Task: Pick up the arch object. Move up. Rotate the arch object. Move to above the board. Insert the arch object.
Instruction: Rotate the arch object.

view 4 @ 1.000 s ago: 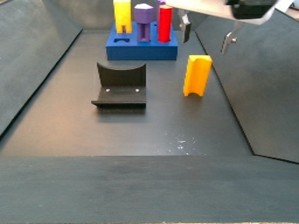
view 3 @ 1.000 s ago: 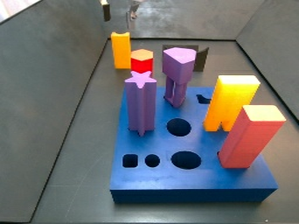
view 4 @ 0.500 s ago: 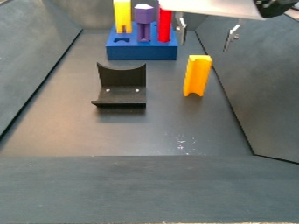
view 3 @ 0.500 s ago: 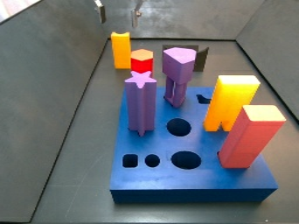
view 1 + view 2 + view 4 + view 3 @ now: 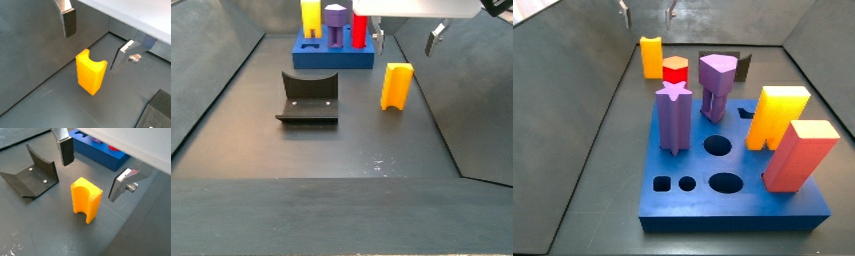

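Observation:
The arch object (image 5: 651, 57) is a slim orange block with a yellow end face and a groove down one side. It stands upright on the dark floor, apart from the blue board (image 5: 687, 200), and shows in a side view (image 5: 397, 86) and in both wrist views (image 5: 91, 71) (image 5: 85, 199). My gripper (image 5: 97, 39) is open and empty, hanging above the arch object with one finger on each side. It also shows in a wrist view (image 5: 93, 167) and in both side views (image 5: 409, 35) (image 5: 648, 9). The fingers (image 5: 65, 150) do not touch the block.
The board (image 5: 331, 56) carries a purple star block (image 5: 673, 118), a red hexagon block (image 5: 675, 70), a purple block (image 5: 716, 82), a big orange block with a yellow top (image 5: 776, 115) and a salmon block (image 5: 799, 155). The fixture (image 5: 309, 97) stands left of the arch object. Grey walls enclose the floor.
The fingers have stayed wide apart and the gripper has stayed above the arch object. The arch object and the other pieces have not moved.

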